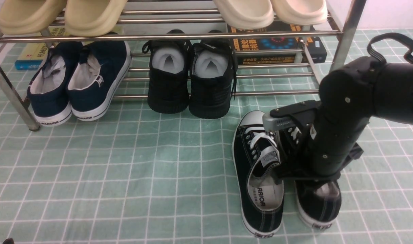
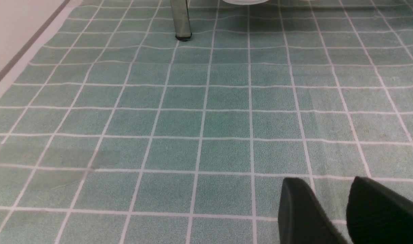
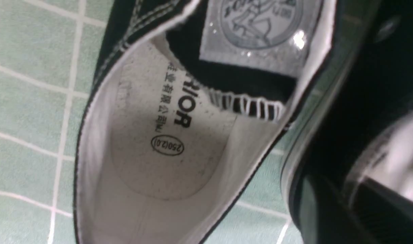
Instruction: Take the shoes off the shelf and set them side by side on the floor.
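Both shoes stand on the floor in front of the shelf, heels toward me. The left shoe lies free, and its white insole fills the right wrist view. The right shoe sits close beside it, mostly hidden under my right arm. My right gripper is down at this shoe's opening, with its fingers on either side of the shoe's side wall; blur hides their spacing. My left gripper hovers open over bare floor, with nothing between its fingers.
On the lower tier are navy slip-ons and all-black shoes, with books behind them. Beige slippers and cream slippers rest on the top tier. A chrome shelf leg stands ahead of the left gripper.
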Controlling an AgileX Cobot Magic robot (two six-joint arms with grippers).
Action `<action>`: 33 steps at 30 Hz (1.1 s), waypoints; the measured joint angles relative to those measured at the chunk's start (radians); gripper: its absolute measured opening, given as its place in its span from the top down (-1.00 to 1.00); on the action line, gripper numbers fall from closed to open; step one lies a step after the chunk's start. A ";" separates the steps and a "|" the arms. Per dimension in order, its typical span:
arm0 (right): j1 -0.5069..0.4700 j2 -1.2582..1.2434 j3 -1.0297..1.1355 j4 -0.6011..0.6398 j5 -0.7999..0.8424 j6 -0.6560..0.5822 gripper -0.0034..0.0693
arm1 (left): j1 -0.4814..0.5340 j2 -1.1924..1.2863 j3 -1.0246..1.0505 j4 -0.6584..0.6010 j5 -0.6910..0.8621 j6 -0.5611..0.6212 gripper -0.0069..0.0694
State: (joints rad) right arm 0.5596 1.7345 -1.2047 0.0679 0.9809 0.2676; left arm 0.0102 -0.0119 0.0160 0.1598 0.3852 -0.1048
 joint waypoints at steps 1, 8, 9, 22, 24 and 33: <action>0.000 -0.001 -0.004 0.001 0.007 0.001 0.37 | 0.000 0.000 0.000 0.000 0.000 0.000 0.19; 0.000 -0.035 -0.083 0.004 0.111 -0.046 -0.02 | 0.000 0.000 0.000 0.000 0.000 0.000 0.19; 0.000 -0.054 -0.101 0.004 0.147 -0.059 0.01 | 0.000 0.000 0.000 0.000 0.000 0.000 0.19; 0.000 -0.489 -0.055 -0.068 0.249 -0.101 0.95 | 0.000 0.000 0.000 0.000 0.000 0.000 0.19; 0.000 -0.580 0.000 -0.068 0.245 -0.101 0.95 | 0.000 0.000 0.000 0.000 0.000 0.000 0.19; 0.000 -0.939 0.381 -0.068 -0.152 -0.101 0.95 | 0.000 0.000 0.000 0.000 0.000 0.000 0.19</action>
State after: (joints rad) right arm 0.5596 0.7955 -0.8233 0.0000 0.8284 0.1668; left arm 0.0102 -0.0119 0.0160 0.1598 0.3852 -0.1048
